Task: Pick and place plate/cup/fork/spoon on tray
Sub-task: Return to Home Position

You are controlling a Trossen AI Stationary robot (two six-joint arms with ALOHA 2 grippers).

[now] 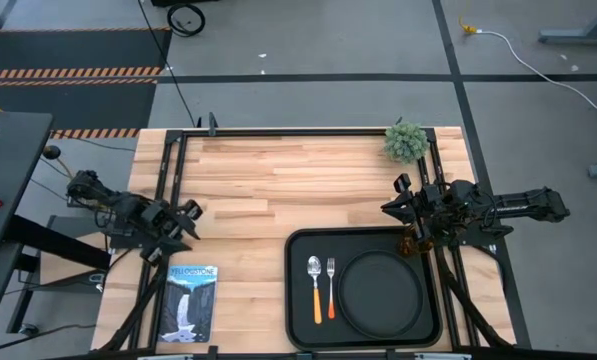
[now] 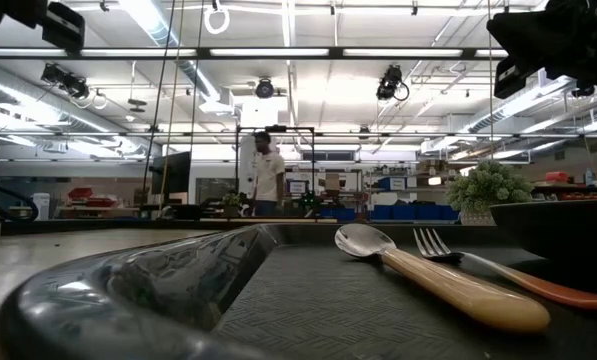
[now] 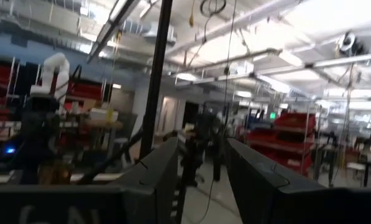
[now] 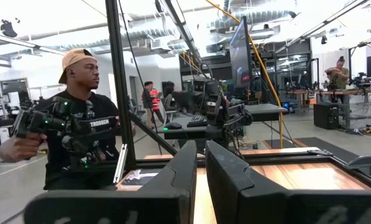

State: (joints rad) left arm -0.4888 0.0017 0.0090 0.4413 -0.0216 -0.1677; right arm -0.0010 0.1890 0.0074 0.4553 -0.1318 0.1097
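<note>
High view: plate (image 1: pixel 381 291), fork (image 1: pixel 330 285) and spoon (image 1: pixel 315 287) lie on tray (image 1: pixel 298 300), cutlery at plate's 9 o'clock; cup (image 1: pixel 410 243) at tray's 1 o'clock corner under right gripper (image 1: pixel 402 197), fingers slightly parted, empty; left gripper (image 1: pixel 189 222) parted, empty.

Bright overhead strip lights, left wrist view blurred, near tray (image 2: pixel 128 300) rim unfocused
</note>
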